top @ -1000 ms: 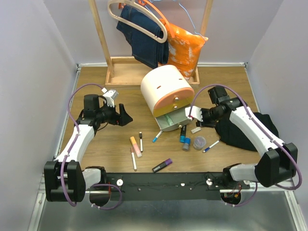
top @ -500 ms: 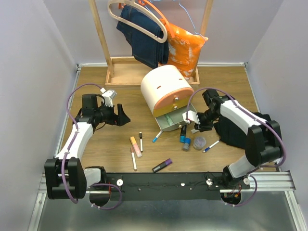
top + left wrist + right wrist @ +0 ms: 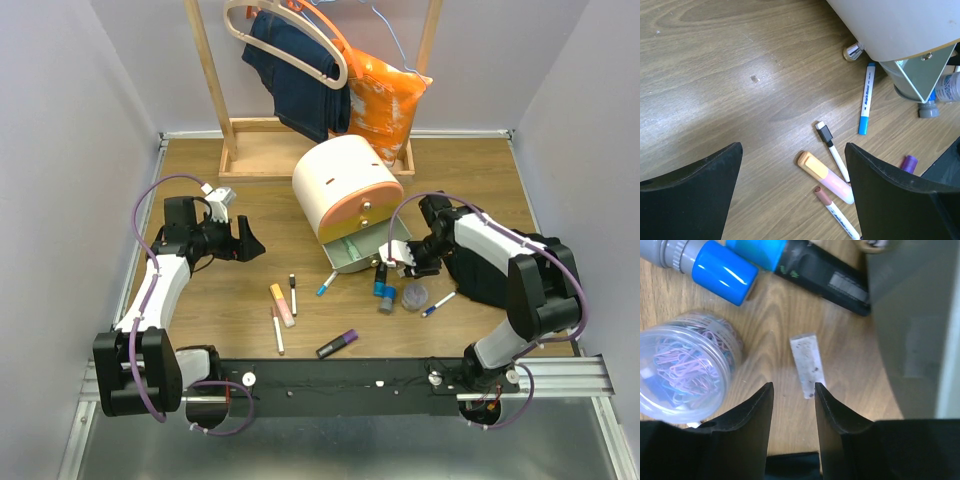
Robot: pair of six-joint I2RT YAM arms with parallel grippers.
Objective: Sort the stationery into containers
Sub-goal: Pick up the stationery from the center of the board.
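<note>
Fingers of the right claw (image 3: 792,390) stand partly spread just above the table (image 3: 470,170), pinching nothing; bare wood shows between them. The grey eraser-like block (image 3: 806,364) lies flat at 12 o'clock of the tips, its near end just beside the right finger. At 9 o'clock of the block sits a clear round tub of paper clips (image 3: 682,365). A blue-capped marker (image 3: 715,265) lies at 11 o'clock and a black marker (image 3: 825,272) at 12 o'clock. The grey wall of the open drawer (image 3: 910,315) stands close at 3 o'clock, hemming in that side. From above, the dark cloth (image 3: 500,275) lies at 3 o'clock of this claw and the cream cabinet (image 3: 340,180) at 11 o'clock. The left claw (image 3: 245,240) hangs well apart, at 9 o'clock of the cabinet, spread wide and empty. An orange-pink highlighter (image 3: 827,177), a black-capped pen (image 3: 832,150) and a blue pen (image 3: 866,97) lie on the wood below it.
</note>
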